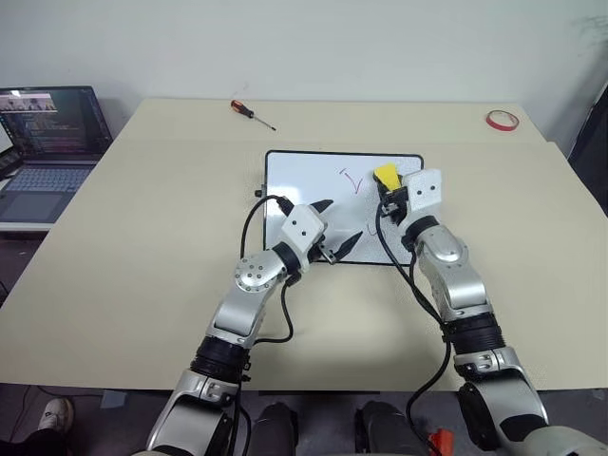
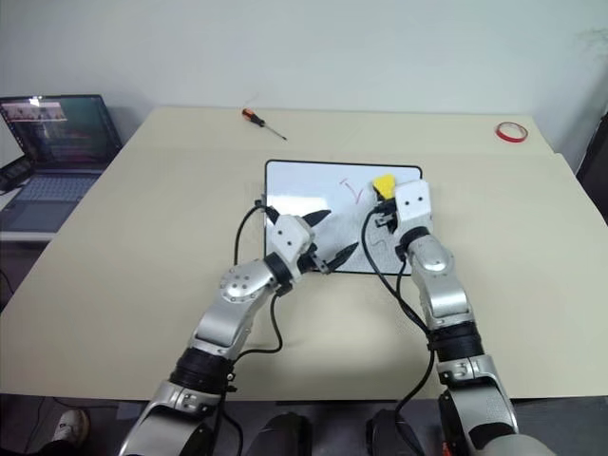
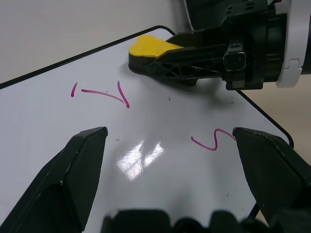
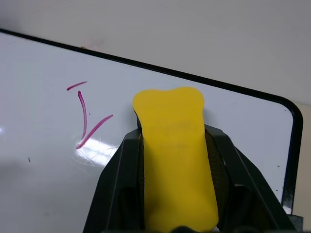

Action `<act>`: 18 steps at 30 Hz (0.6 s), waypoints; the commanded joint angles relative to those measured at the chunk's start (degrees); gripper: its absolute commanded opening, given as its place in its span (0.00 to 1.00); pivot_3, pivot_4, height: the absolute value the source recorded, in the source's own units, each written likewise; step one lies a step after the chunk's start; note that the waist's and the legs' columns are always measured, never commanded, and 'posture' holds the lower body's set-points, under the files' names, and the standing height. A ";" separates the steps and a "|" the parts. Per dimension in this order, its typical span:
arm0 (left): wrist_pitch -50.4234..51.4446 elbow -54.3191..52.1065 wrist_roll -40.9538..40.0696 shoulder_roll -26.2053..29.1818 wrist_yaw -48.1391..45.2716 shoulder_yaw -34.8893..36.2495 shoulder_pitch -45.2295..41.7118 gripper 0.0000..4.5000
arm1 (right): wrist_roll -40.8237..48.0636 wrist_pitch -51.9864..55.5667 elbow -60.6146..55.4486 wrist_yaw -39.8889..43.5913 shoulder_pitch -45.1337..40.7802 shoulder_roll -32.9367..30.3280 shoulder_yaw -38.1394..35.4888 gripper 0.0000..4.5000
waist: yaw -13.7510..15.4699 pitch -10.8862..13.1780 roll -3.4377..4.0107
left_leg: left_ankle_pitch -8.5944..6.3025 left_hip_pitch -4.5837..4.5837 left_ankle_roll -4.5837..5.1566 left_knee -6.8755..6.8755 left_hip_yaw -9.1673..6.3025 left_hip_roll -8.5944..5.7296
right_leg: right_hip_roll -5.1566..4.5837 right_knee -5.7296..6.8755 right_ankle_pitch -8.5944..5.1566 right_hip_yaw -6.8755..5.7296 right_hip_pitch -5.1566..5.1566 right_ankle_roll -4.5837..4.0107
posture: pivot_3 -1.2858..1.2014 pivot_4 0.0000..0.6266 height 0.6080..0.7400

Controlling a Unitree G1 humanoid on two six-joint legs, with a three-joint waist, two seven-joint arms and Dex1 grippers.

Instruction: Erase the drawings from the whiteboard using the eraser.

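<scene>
A glossy white rectangular whiteboard with a thin black frame (image 1: pixel 285 180) lies flat at the centre of a beige table (image 1: pixel 142 237). The right gripper (image 4: pixel 175 145) clamps a small yellow block eraser with a dark underside (image 4: pixel 172 145) between its two black fingers, holding it over the board's far right corner. Red marker drawings remain: a check-mark (image 4: pixel 87 116) just beside the eraser and a squiggle (image 3: pixel 211 141) nearer the robot. The left gripper (image 3: pixel 184 160) hovers over the board's near edge, fingers spread wide and empty. An orange-handled screwdriver (image 1: pixel 252 113), a red tape ring (image 1: pixel 503 120) and an open laptop (image 1: pixel 43 142) lie well apart from the board.
</scene>
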 commanded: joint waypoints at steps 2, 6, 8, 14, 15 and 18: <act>-0.43 -3.73 -0.18 -0.42 0.29 -0.29 0.31 1.00 | -2.58 10.44 -4.62 -1.63 6.03 -1.31 -0.45 0.28 | 0.35 -0.14 -0.04 | 0.01 0.04 0.00 0.02 -0.09 -0.01 | 0.00 0.03 0.00 -0.06 0.10 0.00 | 0.52 0.24 1.00; -0.18 -3.89 -0.44 -0.49 0.01 -0.27 0.44 1.00 | -2.01 16.57 -13.52 -0.23 11.61 -1.74 -0.27 0.28 | 0.32 -0.16 -0.06 | 0.02 0.15 0.02 0.09 -0.09 -0.10 | 0.00 0.15 0.00 -0.04 0.21 0.01 | 0.52 0.24 1.00; -0.24 -3.70 -0.50 -0.59 -0.10 -0.31 0.35 1.00 | -1.94 19.30 -17.37 0.60 14.33 -2.41 -0.05 0.28 | 0.24 -0.16 -0.06 | 0.02 0.19 0.03 0.10 -0.09 -0.10 | 0.00 0.21 0.00 -0.03 0.21 0.01 | 0.52 0.24 1.00; -0.44 -2.65 -0.61 -1.05 -0.38 -0.27 -0.25 1.00 | -1.60 25.43 -25.77 1.92 20.88 -4.03 -0.94 0.28 | 0.11 -0.16 -0.06 | 0.04 0.29 0.04 0.09 -0.08 -0.12 | 0.05 0.28 -0.01 -0.01 0.26 0.02 | 0.52 0.24 1.00; -0.48 -2.66 -0.62 -1.11 -0.42 -0.31 -0.19 1.00 | -1.51 25.72 -26.48 1.79 21.15 -4.00 -1.24 0.28 | 0.10 -0.16 -0.07 | 0.04 0.29 0.04 0.09 -0.08 -0.12 | 0.06 0.29 -0.01 -0.01 0.26 0.02 | 0.52 0.24 1.00; -0.52 -2.64 -0.58 -1.29 -0.46 -0.32 -0.11 1.00 | -0.63 25.43 -28.02 1.53 20.88 -3.41 -2.24 0.28 | 0.00 -0.16 -0.07 | 0.05 0.31 0.04 0.09 -0.07 -0.14 | 0.10 0.31 -0.01 0.00 0.27 0.02 | 0.52 0.24 1.00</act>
